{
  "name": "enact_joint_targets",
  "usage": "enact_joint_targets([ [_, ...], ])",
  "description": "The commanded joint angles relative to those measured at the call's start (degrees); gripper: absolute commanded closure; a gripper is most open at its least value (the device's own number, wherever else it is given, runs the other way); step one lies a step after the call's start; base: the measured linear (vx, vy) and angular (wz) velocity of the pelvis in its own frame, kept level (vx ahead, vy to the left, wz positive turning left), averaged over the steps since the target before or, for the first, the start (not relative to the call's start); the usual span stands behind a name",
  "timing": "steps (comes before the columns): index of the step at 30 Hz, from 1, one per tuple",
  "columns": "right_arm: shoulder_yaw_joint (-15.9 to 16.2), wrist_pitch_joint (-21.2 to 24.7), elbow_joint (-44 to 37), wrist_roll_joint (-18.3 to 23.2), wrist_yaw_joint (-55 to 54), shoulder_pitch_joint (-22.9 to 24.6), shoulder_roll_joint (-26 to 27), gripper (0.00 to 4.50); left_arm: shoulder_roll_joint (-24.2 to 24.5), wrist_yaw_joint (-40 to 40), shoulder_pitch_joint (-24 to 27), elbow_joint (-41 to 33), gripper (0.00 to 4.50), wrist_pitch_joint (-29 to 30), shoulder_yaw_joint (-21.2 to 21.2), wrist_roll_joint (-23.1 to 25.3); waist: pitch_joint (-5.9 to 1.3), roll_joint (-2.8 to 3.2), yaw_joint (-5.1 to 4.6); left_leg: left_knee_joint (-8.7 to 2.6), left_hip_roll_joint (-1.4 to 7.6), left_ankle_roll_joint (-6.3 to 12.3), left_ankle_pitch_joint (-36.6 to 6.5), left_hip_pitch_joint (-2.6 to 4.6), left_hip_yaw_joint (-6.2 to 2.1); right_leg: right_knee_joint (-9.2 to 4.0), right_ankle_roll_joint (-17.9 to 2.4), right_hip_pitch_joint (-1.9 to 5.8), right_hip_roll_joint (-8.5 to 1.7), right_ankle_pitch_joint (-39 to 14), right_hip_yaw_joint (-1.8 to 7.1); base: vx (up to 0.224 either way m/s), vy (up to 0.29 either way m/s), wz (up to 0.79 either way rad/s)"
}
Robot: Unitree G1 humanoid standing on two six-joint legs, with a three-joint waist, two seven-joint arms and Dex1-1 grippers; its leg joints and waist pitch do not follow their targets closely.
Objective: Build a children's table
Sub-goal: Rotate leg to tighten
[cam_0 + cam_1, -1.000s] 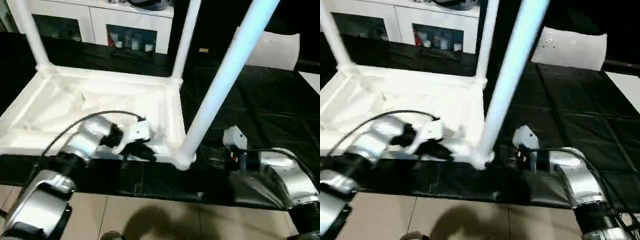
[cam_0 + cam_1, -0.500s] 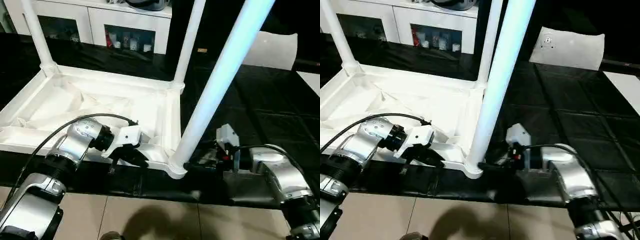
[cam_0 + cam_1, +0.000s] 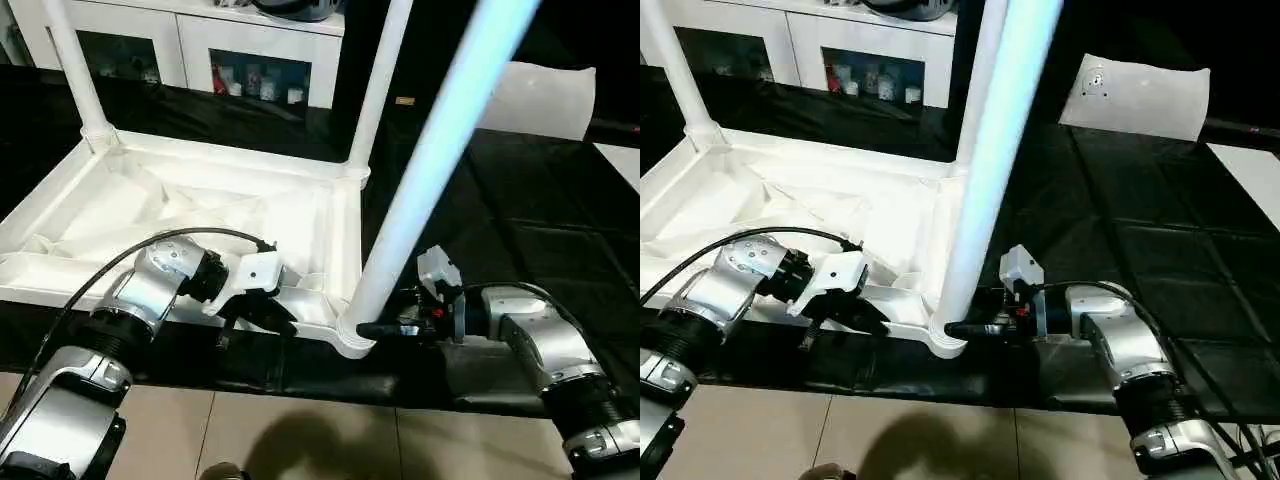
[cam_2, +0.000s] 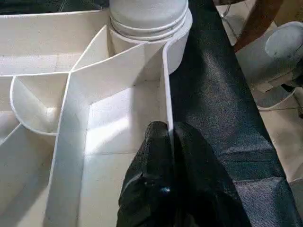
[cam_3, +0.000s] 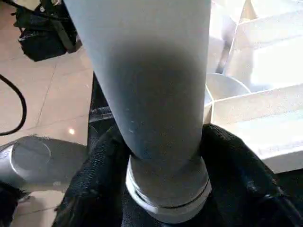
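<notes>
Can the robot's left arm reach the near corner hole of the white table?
Probably yes. The left pincer is clamped on the tabletop rim, and the corner socket holding the long white leg sits nearby with nothing in between.

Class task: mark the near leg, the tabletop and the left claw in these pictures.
Near leg (image 3: 420,195), left eye view: mid shaft.
Tabletop (image 3: 55,200), left eye view: left rim.
Left claw (image 4: 170,135), left wrist view: fingertips pinching the rim wall.

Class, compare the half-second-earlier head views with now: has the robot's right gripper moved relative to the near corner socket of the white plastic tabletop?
Yes. The right gripper has moved toward the corner socket, closing around the base of the long white tapered leg.
</notes>
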Motion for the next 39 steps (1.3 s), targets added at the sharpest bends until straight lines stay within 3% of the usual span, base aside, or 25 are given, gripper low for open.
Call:
enact_joint_targets([
  [1, -0.4, -0.7, 0.8, 0.1, -0.1, -0.9, 0.5, 2.41, -0.5, -3.0, 0.8, -1.8, 4.50, -1.2, -2.0, 0.1, -3.48, 0.25, 0.06, -4.01, 3.12, 1.46, -11.7, 0.78, -0.59, -4.03, -12.9, 2.33, -4.63, -11.9, 2.92, 0.000, 0.000, 0.00],
  [6, -0.3, 0.4, -0.3, 1.2, 0.3, -0.1, 1.4, 2.53, -0.4, -0.7, 1.4, -1.6, 4.50, -0.7, -1.2, 0.3, -3.54, 0.56, -0.12, -4.13, 3.19, 0.78, -12.7, 0.96, -0.67, -4.10, -12.7, 2.24, -4.53, -12.5, 2.98, 0.000, 0.000, 0.00],
  [8, -0.5, 1.4, -2.1, 1.7, -0.4, 1.4, 1.5, 2.53, -1.3, 3.6, 1.2, -0.7, 4.50, 0.0, 0.3, 0.5, -3.51, 0.67, -0.01, -4.13, 3.24, 0.70, -13.0, 1.15, -0.63, -4.16, -12.9, 2.11, -4.51, -11.8, 3.03, 0.000, 0.000, 0.00],
  [11, -1.4, 4.1, -6.2, 1.8, -6.8, 5.4, 3.5, 2.54, -2.9, 11.7, 1.3, -0.4, 4.50, 3.0, 2.8, 0.8, -3.14, 1.46, 0.22, -4.52, 3.26, -0.13, -15.4, 1.34, -0.73, -4.46, -12.6, 1.89, -4.43, -13.4, 3.13, 0.000, 0.000, 0.00],
  [12, -1.4, 4.1, -6.2, 1.8, -6.8, 5.4, 3.5, 2.54, -2.9, 11.7, 1.3, -0.4, 4.50, 3.0, 2.8, 0.8, -3.05, 1.26, 0.38, -4.56, 3.34, -0.41, -16.1, 1.50, -0.78, -4.62, -12.2, 1.79, -4.44, -14.3, 3.12, 0.000, 0.000, 0.00],
  [13, -1.5, 4.7, -7.9, 1.2, -10.7, 7.3, 5.2, 2.54, -3.7, 14.5, 1.6, -0.8, 4.50, 4.8, 3.7, 0.7, -3.00, 1.11, 0.31, -4.58, 3.22, -0.59, -17.2, 1.48, -0.85, -4.68, -11.9, 1.83, -4.51, -15.9, 3.08, 0.000, 0.000, 0.00],
  [14, -1.5, 4.9, -8.1, 0.8, -12.0, 7.7, 5.8, 2.54, -3.9, 15.1, 1.6, -0.9, 4.50, 5.2, 4.0, 0.6, -2.49, 1.21, 0.13, -4.76, 3.02, -1.37, -20.6, 1.60, -1.05, -5.43, -10.0, 1.51, -4.66, -22.5, 3.09, 0.000, 0.000, 0.00],
  [16, -1.4, 5.5, -9.3, -0.8, -18.3, 9.5, 8.9, 2.54, -5.5, 18.4, 1.8, -1.4, 4.50, 7.0, 5.2, 0.1, -1.86, 1.76, -0.10, -5.11, 2.95, -2.06, -22.6, 1.58, -1.36, -5.91, -8.7, 1.20, -4.65, -26.8, 3.07, 0.000, 0.000, 0.00],
  [17, -1.4, 6.0, -9.9, -1.5, -21.2, 10.3, 10.5, 2.54, -6.3, 20.0, 1.9, -1.7, 4.50, 7.9, 5.7, 0.1, -1.72, 1.50, -0.56, -5.08, 2.81, -2.49, -25.3, 1.92, -1.67, -6.48, -7.1, 0.94, -4.82, -31.6, 2.84, 0.000, 0.000, 0.00],
  [18, -1.4, 6.0, -9.9, -1.5, -21.2, 10.3, 10.5, 2.55, -6.3, 20.0, 1.9, -1.7, 4.50, 7.9, 5.7, 0.1, -1.83, 1.40, -0.96, -5.18, 2.77, -2.69, -25.6, 1.67, -2.01, -6.65, -5.7, 1.26, -4.99, -34.3, 2.64, 0.000, 0.000, 0.00],
  [19, -1.3, 7.4, -10.5, -3.0, -26.5, 11.0, 13.4, 2.56, -7.5, 23.0, 1.8, -2.3, 4.50, 9.4, 6.1, 0.6, -1.42, 1.73, -1.07, -5.39, 2.74, -2.72, -25.7, 1.45, -2.17, -6.74, -5.2, 1.16, -4.99, -34.8, 2.65, 0.000, 0.000, 0.00],
  [23, -1.4, 10.3, -11.7, -5.6, -38.3, 11.6, 20.5, 2.56, -10.5, 30.1, 0.9, -4.0, 4.50, 14.3, 7.3, 1.4, -0.69, 2.02, -2.23, -5.49, 2.52, -2.81, -29.5, 2.06, -2.49, -7.67, -3.9, 0.15, -4.89, -38.3, 2.49, 0.000, 0.000, 0.00],
  [24, -2.2, 11.5, -10.7, -6.7, -44.0, 10.9, 23.2, 2.56, -11.8, 32.9, 0.5, -4.8, 4.50, 16.4, 8.1, 1.5, -0.17, 2.12, -2.59, -5.73, 2.44, -2.95, -30.6, 2.00, -2.71, -7.97, -3.3, 0.08, -4.83, -39.4, 2.24, 0.000, 0.000, 0.00],
  [27, -3.3, 12.1, -8.7, -8.9, -53.1, 9.3, 27.5, 2.56, -14.4, 37.9, -0.5, -5.9, 4.50, 19.8, 9.5, 1.7, -0.26, 2.20, -3.57, -6.53, 2.36, -3.20, -30.2, 1.37, -3.26, -7.77, -3.4, 0.92, -4.74, -36.5, 2.04, 0.000, 0.000, 0.00],
  [28, -3.4, 12.0, -8.3, -9.3, -54.6, 8.9, 28.2, 2.56, -14.9, 38.9, -0.7, -6.1, 4.50, 20.2, 9.7, 1.8, -0.23, 2.42, -3.73, -6.55, 2.32, -3.16, -29.8, 1.41, -3.20, -7.75, -3.8, 0.77, -4.73, -35.2, 2.20, 0.000, 0.000, 0.00],
  [29, -3.6, 11.7, -7.4, -10.1, -57.4, 8.0, 29.5, 2.56, -16.2, 40.9, -1.1, -6.5, 4.50, 21.1, 10.1, 2.0, 0.04, 2.35, -3.88, -6.46, 2.19, -2.59, -30.3, 2.01, -3.01, -8.22, -4.1, 0.10, -4.64, -34.8, 2.36, 0.000, 0.000, 0.00],
  [30, -4.0, 11.2, -7.0, -10.2, -58.8, 7.3, 30.6, 2.56, -17.0, 42.0, -1.2, -7.0, 4.50, 21.7, 10.1, 2.2, 0.39, 2.40, -4.13, -6.35, 2.09, -2.23, -31.1, 2.19, -2.85, -8.46, -4.1, -0.18, -4.65, -35.6, 2.50, 0.000, 0.000, 0.00],
  [31, -4.5, 10.2, -6.9, -10.0, -59.2, 6.8, 31.5, 2.56, -17.6, 42.6, -1.1, -7.4, 4.50, 21.5, 9.8, 2.7, 0.42, 2.49, -4.11, -6.29, 2.04, -2.03, -31.1, 2.29, -2.89, -8.63, -3.9, -0.17, -4.72, -36.0, 2.45, 0.000, 0.000, 0.00],
  [32, -4.8, 9.6, -7.4, -9.8, -59.1, 6.6, 32.1, 2.22, -17.8, 42.5, -0.9, -8.0, 4.50, 21.7, 9.4, 3.2, 0.49, 2.49, -4.24, -6.36, 2.04, -1.65, -31.2, 2.27, -2.89, -8.77, -3.7, -0.04, -4.76, -35.8, 2.35, 0.000, 0.000, 0.00],
  [34, -5.1, 9.3, -8.0, -9.5, -58.8, 6.4, 32.2, 1.87, -17.8, 42.1, -0.6, -8.4, 4.50, 21.9, 9.1, 3.3, 0.52, 2.41, -4.10, -6.69, 2.07, -1.02, -29.6, 1.78, -2.84, -8.58, -3.6, 0.24, -4.74, -34.0, 2.63, 0.000, 0.000, 0.00],
  [35, -5.9, 9.4, -9.6, -8.6, -58.0, 6.3, 31.9, 1.84, -17.1, 40.5, 0.1, -9.6, 4.50, 22.1, 8.7, 3.3, 0.60, 1.93, -4.15, -6.75, 2.02, -0.45, -28.4, 1.63, -2.63, -8.54, -3.6, 0.19, -4.77, -33.2, 2.79, 0.000, 0.000, 0.00],
  [37, -6.0, 9.2, -10.5, -8.0, -57.0, 6.3, 31.2, 1.64, -16.3, 39.3, 0.6, -10.1, 4.50, 22.0, 8.4, 3.3, 0.38, 1.98, -3.97, -6.78, 2.16, 0.42, -25.7, 1.40, -2.44, -8.27, -4.2, 0.39, -5.04, -31.0, 3.06, 0.000, 0.000, 0.00],
  [38, -5.8, 8.8, -11.4, -7.9, -55.3, 6.5, 29.5, 1.51, -15.1, 37.6, 1.2, -10.5, 4.50, 21.3, 8.1, 3.2, -0.02, 1.94, -3.99, -6.71, 2.35, 0.92, -23.1, 1.15, -2.24, -7.80, -5.3, 0.55, -4.98, -26.9, 3.24, 0.000, 0.000, 0.00],
  [39, -5.7, 8.4, -12.1, -7.5, -53.6, 6.7, 28.2, 1.51, -14.2, 36.1, 1.7, -10.7, 4.50, 20.5, 8.0, 2.9, -0.32, 1.90, -4.00, -6.65, 2.45, 1.74, -18.9, 0.34, -2.07, -6.87, -6.8, 1.14, -4.89, -20.0, 3.31, 0.000, 0.000, 0.00],
])
